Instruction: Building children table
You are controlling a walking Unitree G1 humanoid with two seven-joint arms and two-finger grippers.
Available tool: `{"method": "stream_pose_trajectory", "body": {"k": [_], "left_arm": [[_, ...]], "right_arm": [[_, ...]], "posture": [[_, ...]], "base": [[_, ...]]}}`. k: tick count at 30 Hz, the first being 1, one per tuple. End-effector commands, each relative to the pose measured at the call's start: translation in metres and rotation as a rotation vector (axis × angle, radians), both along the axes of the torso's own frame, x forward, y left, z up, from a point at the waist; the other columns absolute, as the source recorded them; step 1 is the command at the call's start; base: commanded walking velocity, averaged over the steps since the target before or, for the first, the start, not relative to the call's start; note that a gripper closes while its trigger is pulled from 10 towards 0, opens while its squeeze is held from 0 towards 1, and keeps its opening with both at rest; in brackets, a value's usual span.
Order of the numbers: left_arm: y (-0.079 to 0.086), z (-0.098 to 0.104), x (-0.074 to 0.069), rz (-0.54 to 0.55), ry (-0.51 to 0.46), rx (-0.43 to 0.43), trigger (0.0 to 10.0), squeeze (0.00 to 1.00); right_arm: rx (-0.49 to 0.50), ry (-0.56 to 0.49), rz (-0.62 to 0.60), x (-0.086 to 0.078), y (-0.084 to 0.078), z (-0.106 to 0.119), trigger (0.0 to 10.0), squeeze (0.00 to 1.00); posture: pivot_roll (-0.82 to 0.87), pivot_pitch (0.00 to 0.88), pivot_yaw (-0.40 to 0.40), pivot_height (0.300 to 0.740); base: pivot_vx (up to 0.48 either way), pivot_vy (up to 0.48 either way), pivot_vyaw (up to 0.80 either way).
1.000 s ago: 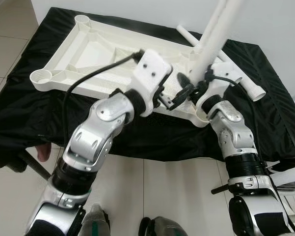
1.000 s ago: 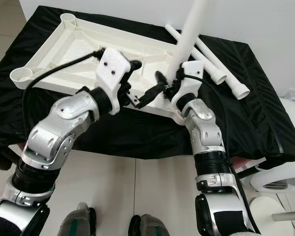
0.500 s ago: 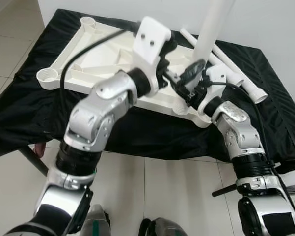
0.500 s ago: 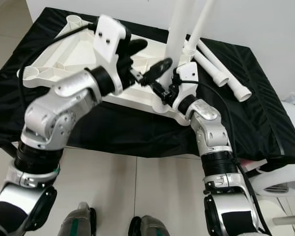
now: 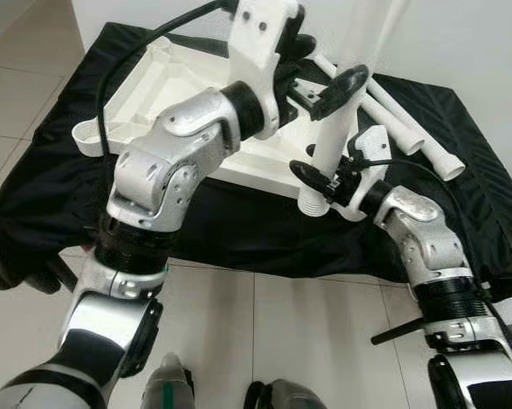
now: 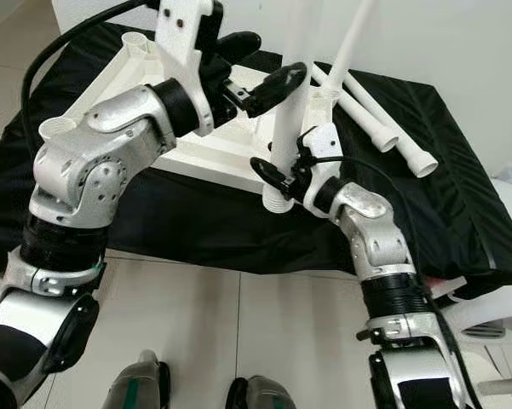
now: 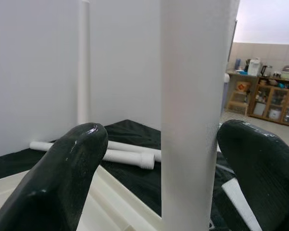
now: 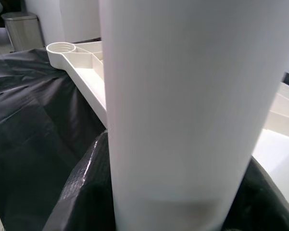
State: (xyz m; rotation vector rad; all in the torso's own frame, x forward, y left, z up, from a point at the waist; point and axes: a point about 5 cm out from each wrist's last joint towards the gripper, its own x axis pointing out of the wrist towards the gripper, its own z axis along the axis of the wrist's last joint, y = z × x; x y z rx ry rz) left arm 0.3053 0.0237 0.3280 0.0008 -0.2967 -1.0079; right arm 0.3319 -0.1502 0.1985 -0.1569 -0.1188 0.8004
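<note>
Nearest, the right gripper (image 6: 277,175) is clamped low on the upright white plastic tube leg (image 6: 291,102), its ribbed end just above the near corner socket of the upturned white plastic tabletop (image 5: 166,81). Higher, the left gripper (image 5: 319,81) straddles the leg, fingers (image 7: 69,168) apart. Leg-fitting looks underway; next, seat and turn it into the socket, with spare white legs (image 6: 383,128) beyond on the black-draped counter (image 5: 460,170).

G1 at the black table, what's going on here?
It's fitting a white table leg. The right gripper is shut on the leg near its lower end, at the upturned tabletop's near corner. The left gripper is open around the leg higher up. Two spare legs lie on the black cloth.
</note>
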Motion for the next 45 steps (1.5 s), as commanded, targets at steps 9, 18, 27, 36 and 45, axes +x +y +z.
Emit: {"method": "stream_pose_trajectory", "body": {"k": [9, 18, 27, 36, 45], "left_arm": [[-0.022, -0.004, -0.016, -0.316, 0.054, 0.098, 10.0, 0.0], [-0.031, -0.007, -0.018, -0.345, 0.141, 0.113, 6.0, 0.0], [-0.031, -0.005, -0.016, -0.323, 0.152, 0.094, 0.0, 0.0], [-0.032, -0.004, -0.015, -0.309, 0.151, 0.079, 0.0, 0.0], [-0.031, -0.002, -0.012, -0.265, 0.129, 0.094, 10.0, 0.0]], "right_arm": [[-0.044, -0.008, 0.043, -0.007, -0.001, 0.0, 10.0, 0.0], [-0.047, -0.011, 0.037, -0.006, 0.0, 0.0, 10.0, 0.0], [-0.038, -0.014, 0.03, -0.007, 0.002, -0.001, 10.0, 0.0], [-0.011, 0.002, 0.025, -0.008, 0.004, -0.002, 10.0, 0.0], [0.054, 0.014, -0.045, -0.004, 0.001, 0.0, 10.0, 1.0]], "posture": [[0.08, 0.038, -0.09, 0.74], [0.08, 0.042, -0.087, 0.74], [0.08, 0.038, -0.083, 0.74], [0.08, 0.033, -0.087, 0.74], [0.08, 0.029, -0.093, 0.74]], "base": [[0.0, 0.0, 0.0], [0.0, 0.0, 0.0], [0.0, 0.0, 0.0], [0.0, 0.0, 0.0], [0.0, 0.0, 0.0]]}}
